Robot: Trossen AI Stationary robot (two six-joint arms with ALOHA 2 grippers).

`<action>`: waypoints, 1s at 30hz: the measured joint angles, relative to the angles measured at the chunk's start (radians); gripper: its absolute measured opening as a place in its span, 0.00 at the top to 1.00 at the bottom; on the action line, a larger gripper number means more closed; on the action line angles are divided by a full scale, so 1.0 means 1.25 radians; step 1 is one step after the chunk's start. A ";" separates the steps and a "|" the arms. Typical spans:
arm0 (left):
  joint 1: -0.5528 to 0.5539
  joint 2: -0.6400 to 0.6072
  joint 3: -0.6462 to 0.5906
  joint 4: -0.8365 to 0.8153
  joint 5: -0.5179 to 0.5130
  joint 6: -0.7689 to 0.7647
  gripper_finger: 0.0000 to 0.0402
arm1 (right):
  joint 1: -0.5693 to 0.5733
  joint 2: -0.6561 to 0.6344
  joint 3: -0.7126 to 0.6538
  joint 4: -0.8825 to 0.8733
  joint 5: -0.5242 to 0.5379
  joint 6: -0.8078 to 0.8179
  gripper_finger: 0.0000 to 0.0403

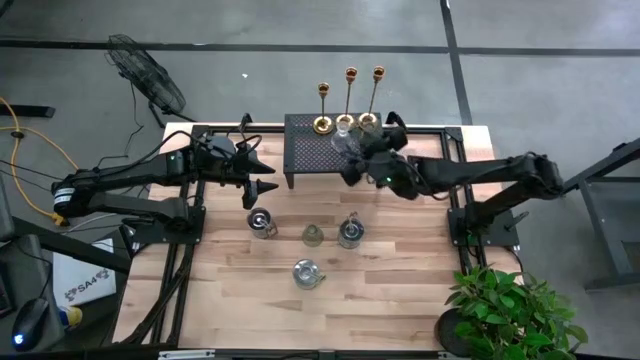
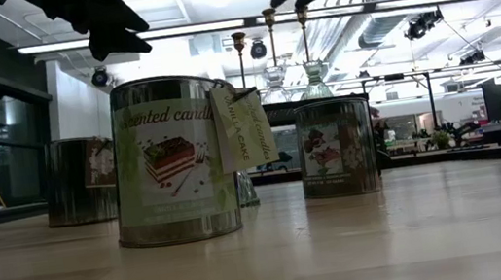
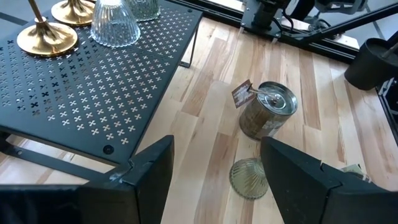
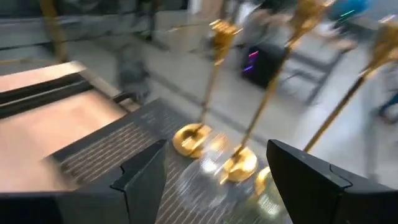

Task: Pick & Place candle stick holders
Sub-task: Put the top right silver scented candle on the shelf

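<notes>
Three tall gold candle stick holders (image 1: 350, 100) stand on their round bases at the far edge of the black mesh stand (image 1: 310, 150); their bases (image 4: 191, 138) show in the right wrist view. Clear glass holders (image 1: 345, 140) stand on the mesh just in front of them. Another glass holder (image 1: 313, 235) rests on the wooden table (image 1: 400, 280). My right gripper (image 1: 352, 163) hovers open above the stand's right part, fingers toward the gold holders, touching nothing. My left gripper (image 1: 272, 177) hangs open in the air at the stand's left near corner, with nothing between its fingers (image 3: 149, 168).
Three scented-candle tins (image 1: 260, 222) (image 1: 350, 232) (image 1: 307, 272) stand on the table near the loose glass holder (image 3: 249, 177). A potted plant (image 1: 505, 310) sits at the near right corner. Black frame rails run along the table's left and right sides.
</notes>
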 joint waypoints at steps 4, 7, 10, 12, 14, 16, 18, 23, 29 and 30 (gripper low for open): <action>0.000 0.000 0.000 0.000 0.000 0.000 0.42 | 0.016 -0.042 0.000 -0.149 -0.161 0.129 0.35; 0.000 0.000 0.000 0.000 0.000 0.000 0.42 | 0.016 -0.049 0.000 -0.234 -0.279 0.188 0.35; 0.000 0.000 0.000 0.000 0.000 0.000 0.42 | 0.016 -0.042 0.000 -0.296 -0.374 0.195 0.35; 0.000 0.000 0.000 0.000 0.000 0.000 0.42 | 0.016 -0.033 0.000 -0.332 -0.440 0.199 0.35; 0.000 0.000 0.000 0.000 0.001 0.000 0.42 | 0.016 -0.018 0.000 -0.362 -0.496 0.201 0.36; 0.000 0.000 0.000 0.000 0.001 0.000 0.42 | 0.016 -0.003 0.000 -0.391 -0.536 0.201 0.37; 0.000 0.000 0.000 0.000 0.001 0.000 0.42 | 0.016 0.016 0.000 -0.415 -0.571 0.202 0.38; 0.000 0.000 0.000 0.000 0.001 -0.001 0.42 | 0.016 0.080 0.000 -0.444 -0.636 0.221 0.42; 0.000 0.000 0.000 -0.002 0.003 -0.001 0.42 | 0.016 0.159 0.000 -0.448 -0.677 0.237 0.44; 0.000 0.000 0.000 -0.005 0.003 -0.001 0.42 | 0.016 0.170 0.000 -0.450 -0.677 0.238 0.44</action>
